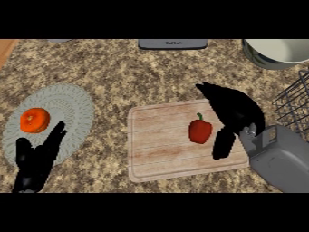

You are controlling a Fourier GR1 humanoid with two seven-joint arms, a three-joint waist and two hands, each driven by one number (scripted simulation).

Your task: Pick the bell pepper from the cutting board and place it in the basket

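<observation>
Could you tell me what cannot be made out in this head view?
- Basket: cut off by the right edge.
- Bowl and grey object: cut off at the top.
- Cutting board: right edge hidden by the right hand.
- Left hand: wrist cut off below.

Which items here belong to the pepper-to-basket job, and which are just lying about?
Job: bell pepper, cutting board, wire basket, right hand open beside the pepper.
Lying about: orange fruit on a woven mat, bowl, resting left hand.
</observation>
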